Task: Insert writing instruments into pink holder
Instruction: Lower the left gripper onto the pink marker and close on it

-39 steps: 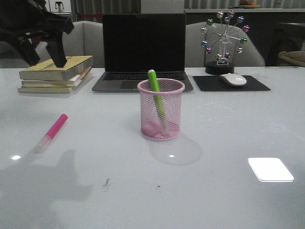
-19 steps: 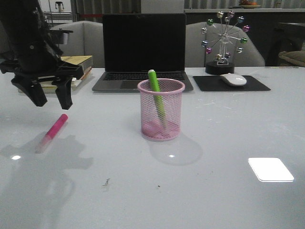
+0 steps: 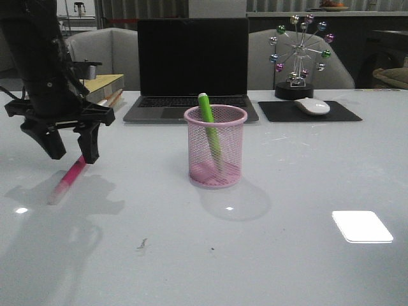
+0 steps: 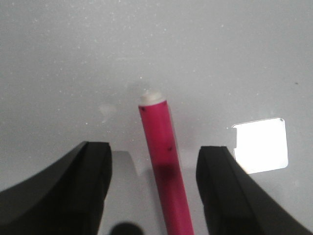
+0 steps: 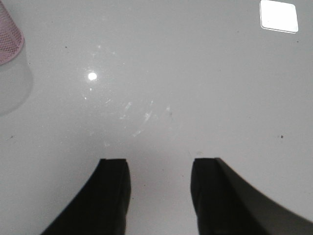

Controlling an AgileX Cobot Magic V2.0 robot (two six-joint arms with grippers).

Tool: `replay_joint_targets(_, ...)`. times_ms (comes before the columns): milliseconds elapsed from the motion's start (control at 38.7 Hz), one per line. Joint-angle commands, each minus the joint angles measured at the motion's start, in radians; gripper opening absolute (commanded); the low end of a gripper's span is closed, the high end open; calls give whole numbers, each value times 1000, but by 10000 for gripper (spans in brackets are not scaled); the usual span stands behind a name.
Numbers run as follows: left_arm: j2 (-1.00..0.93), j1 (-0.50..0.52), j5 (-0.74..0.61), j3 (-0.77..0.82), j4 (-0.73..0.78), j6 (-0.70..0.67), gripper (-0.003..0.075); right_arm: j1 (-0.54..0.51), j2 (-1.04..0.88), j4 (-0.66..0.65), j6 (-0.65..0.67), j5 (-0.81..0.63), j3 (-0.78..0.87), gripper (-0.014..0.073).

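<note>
The pink holder [image 3: 215, 146], a wire-mesh cup, stands upright at the table's middle; its edge [image 5: 9, 39] shows in the right wrist view. The green marker [image 3: 209, 131] leans inside it, its top poking above the rim. On the table at the left lies the magenta marker [image 3: 67, 178] with its pale cap toward the front. My left gripper [image 3: 72, 152] hangs open just above its far end, and in the left wrist view the marker [image 4: 162, 166] runs between the two spread fingers [image 4: 154, 147] without touching them. My right gripper [image 5: 159, 166] is open over bare table, out of the front view.
At the back stand a black laptop [image 3: 191, 64], a stack of books [image 3: 95, 95] behind the left arm, a white mouse [image 3: 312, 106] on a dark pad and a ball-wheel ornament [image 3: 298, 57]. Bright light patches [image 3: 361, 226] lie on the glossy white table.
My left arm has come straight down to just over the magenta marker, fingers open throughout. The markers and holder have not moved.
</note>
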Motion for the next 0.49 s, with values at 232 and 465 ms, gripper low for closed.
replay_joint_targets(232, -52, -6, -51, -30, -5, -2, 447, -5, -12, -6, -3, -61, -30, 416)
replay_joint_targets(465, -52, -6, -67, -30, -5, -2, 447, -5, -12, -6, -3, -60, -30, 416)
